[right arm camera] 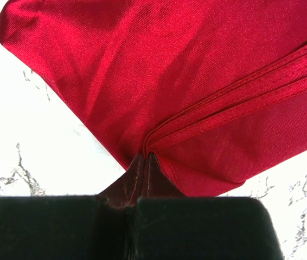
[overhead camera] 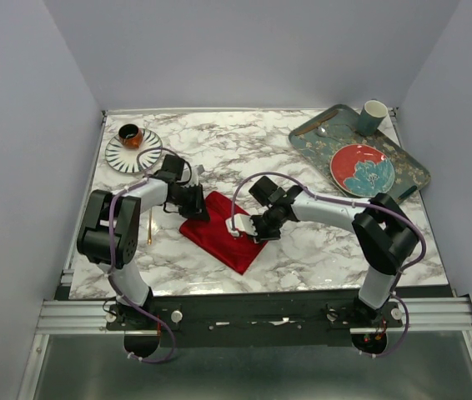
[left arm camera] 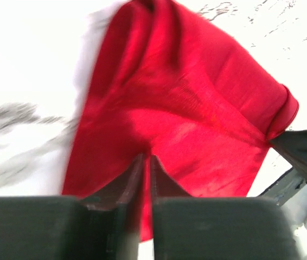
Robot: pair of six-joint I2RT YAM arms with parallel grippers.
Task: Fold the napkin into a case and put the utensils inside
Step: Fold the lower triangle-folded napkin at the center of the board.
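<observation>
Napkin: one, red; left hand, right hand, both pinching its edges.

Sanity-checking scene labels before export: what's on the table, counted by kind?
napkin: 1
plates: 2 (striped plate, red patterned plate)
cups: 2 (brown cup, green cup)
tray: 1
utensils clearly visible: 2 (gold utensil, utensil on the tray)
total: 8

The napkin lies centre-front on the table, saucer behind at far left, tray bearing plate behind at right.
</observation>
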